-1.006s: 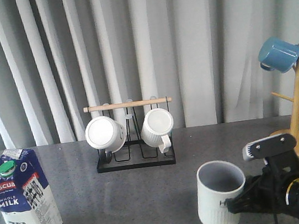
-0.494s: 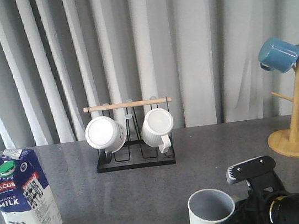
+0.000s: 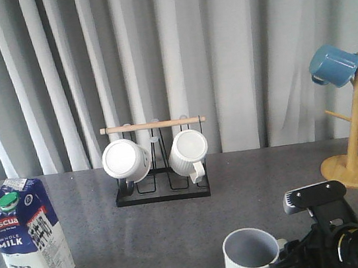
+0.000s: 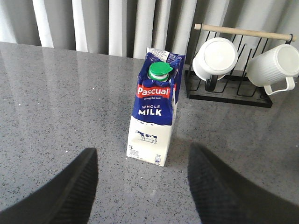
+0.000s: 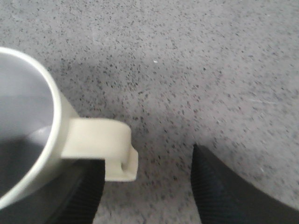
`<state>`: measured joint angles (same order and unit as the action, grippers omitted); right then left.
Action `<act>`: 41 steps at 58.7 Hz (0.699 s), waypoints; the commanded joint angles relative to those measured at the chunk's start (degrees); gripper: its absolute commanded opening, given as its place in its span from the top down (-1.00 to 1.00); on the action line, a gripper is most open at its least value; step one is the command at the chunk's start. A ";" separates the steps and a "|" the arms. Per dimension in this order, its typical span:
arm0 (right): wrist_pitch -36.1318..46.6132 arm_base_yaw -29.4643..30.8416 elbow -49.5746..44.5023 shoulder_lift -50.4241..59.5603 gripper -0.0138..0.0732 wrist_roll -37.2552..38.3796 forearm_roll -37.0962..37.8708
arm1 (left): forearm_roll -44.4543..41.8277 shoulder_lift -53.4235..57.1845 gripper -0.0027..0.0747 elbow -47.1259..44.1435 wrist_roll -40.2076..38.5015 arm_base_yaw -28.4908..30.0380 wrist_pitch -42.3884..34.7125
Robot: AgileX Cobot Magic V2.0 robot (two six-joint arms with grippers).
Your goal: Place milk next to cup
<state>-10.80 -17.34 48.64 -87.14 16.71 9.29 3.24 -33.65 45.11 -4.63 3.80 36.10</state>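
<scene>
Low at the table's near right edge, the right gripper (image 5: 145, 186) has its fingers spread wide astride the handle of the cup (image 3: 251, 257), while the left gripper (image 4: 142, 186), also wide apart, faces the milk (image 3: 29, 236) standing far left.

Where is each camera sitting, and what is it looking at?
Front view: looks forward over the table at the milk, mug rack, cup; right arm shows.
Left wrist view: above the milk; open fingers show.
Right wrist view: right beside the cup; open fingers show.
Front and left wrist views share milk and rack.
</scene>
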 commanded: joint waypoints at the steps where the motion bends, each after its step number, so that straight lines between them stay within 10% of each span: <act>1: -2.04 -0.58 1.62 4.93 -0.29 -0.52 0.17 | 0.64 -0.38 -0.15 1.99 -0.02 0.07 -3.56; 23: -23.52 -11.21 1.31 18.42 -0.24 -4.15 -0.47 | 0.64 -0.38 -0.15 1.99 -0.02 0.07 -3.55; 41: -28.49 -13.25 -9.62 34.44 0.47 -5.42 5.05 | 0.64 -0.38 -0.15 1.99 -0.02 0.07 -3.55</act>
<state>-41.04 -30.57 41.11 -58.43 12.02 10.28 3.24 -33.65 45.11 -4.63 3.80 36.47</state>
